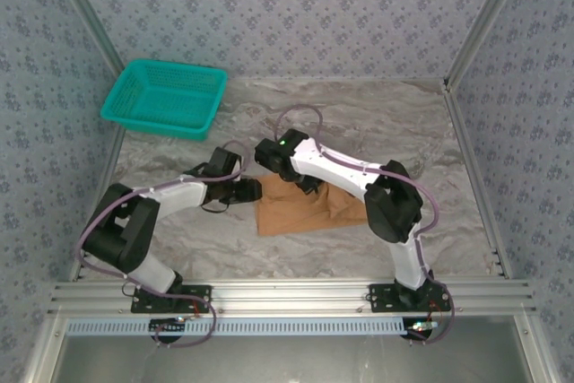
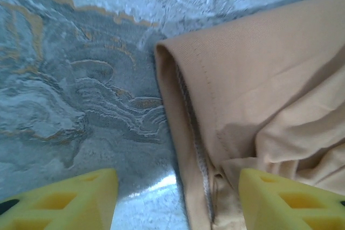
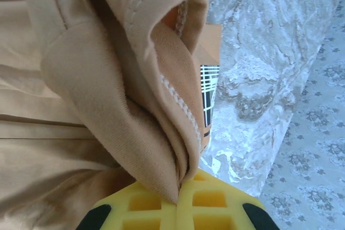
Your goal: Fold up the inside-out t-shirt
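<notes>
My right gripper [image 3: 179, 200] clamps a fold of the orange-tan soft cloth t-shirt [image 1: 305, 213]; my left gripper [image 2: 177, 184] stands spread apart astride its edge.

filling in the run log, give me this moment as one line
task: fold t-shirt | left pincer: open, straddling t-shirt edge | right pincer: shut on bunched t-shirt fold

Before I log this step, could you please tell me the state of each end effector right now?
Left end effector: open, over the t-shirt edge.
Right end effector: shut on the t-shirt.
</notes>
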`<action>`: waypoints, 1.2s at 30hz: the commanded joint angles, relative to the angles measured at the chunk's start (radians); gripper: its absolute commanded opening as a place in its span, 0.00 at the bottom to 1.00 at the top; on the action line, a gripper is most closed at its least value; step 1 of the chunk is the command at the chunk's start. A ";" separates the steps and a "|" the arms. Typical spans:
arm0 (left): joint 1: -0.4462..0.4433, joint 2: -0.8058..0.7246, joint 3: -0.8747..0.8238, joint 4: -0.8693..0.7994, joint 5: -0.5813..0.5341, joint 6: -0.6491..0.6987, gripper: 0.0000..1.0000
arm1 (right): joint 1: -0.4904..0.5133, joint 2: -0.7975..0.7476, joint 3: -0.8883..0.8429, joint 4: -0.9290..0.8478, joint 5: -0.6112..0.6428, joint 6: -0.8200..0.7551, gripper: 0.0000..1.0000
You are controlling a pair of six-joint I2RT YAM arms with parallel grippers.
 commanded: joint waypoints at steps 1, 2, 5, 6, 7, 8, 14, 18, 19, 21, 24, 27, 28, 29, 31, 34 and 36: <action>-0.002 0.021 -0.019 0.056 0.041 0.007 0.60 | -0.001 -0.007 0.025 -0.015 -0.044 0.018 0.00; -0.003 0.025 -0.026 0.063 0.038 0.006 0.60 | 0.000 -0.015 0.025 -0.009 -0.053 0.014 0.00; -0.004 0.041 -0.045 0.092 0.036 0.000 0.59 | 0.002 -0.041 0.026 0.010 -0.081 0.009 0.00; -0.002 0.049 -0.049 0.102 0.038 -0.003 0.59 | 0.005 -0.049 0.026 0.018 -0.092 0.005 0.00; -0.003 0.055 -0.053 0.111 0.041 -0.006 0.59 | 0.005 -0.056 0.028 0.026 -0.107 0.004 0.00; -0.003 0.061 -0.056 0.116 0.042 -0.007 0.59 | 0.006 -0.063 0.028 0.037 -0.121 0.002 0.00; -0.003 0.070 -0.074 0.143 0.055 -0.016 0.54 | 0.014 -0.078 0.048 0.076 -0.177 -0.006 0.00; -0.003 0.073 -0.076 0.148 0.057 -0.012 0.53 | 0.020 -0.076 0.071 0.081 -0.192 -0.011 0.00; -0.003 0.073 -0.076 0.148 0.058 -0.013 0.53 | 0.022 -0.076 0.075 0.081 -0.196 -0.010 0.00; -0.003 0.074 -0.075 0.148 0.058 -0.013 0.53 | 0.024 -0.075 0.076 0.090 -0.211 -0.010 0.00; -0.004 0.074 -0.073 0.147 0.056 -0.010 0.53 | 0.028 -0.069 0.075 0.105 -0.234 -0.010 0.00; -0.004 0.082 -0.070 0.141 0.057 -0.005 0.53 | 0.035 -0.071 0.080 0.102 -0.243 -0.008 0.00; -0.003 0.086 -0.070 0.142 0.056 -0.003 0.53 | 0.036 -0.073 0.083 0.101 -0.244 -0.007 0.00; -0.003 0.089 -0.070 0.141 0.056 -0.005 0.53 | 0.037 -0.074 0.086 0.099 -0.243 -0.007 0.00; -0.003 0.093 -0.069 0.141 0.059 -0.005 0.52 | 0.038 -0.081 0.090 0.095 -0.245 -0.007 0.00; -0.003 0.090 -0.070 0.141 0.058 -0.005 0.52 | 0.040 -0.087 0.102 0.095 -0.249 -0.010 0.00; -0.003 0.089 -0.070 0.141 0.056 -0.005 0.52 | 0.042 -0.090 0.110 0.097 -0.252 -0.012 0.00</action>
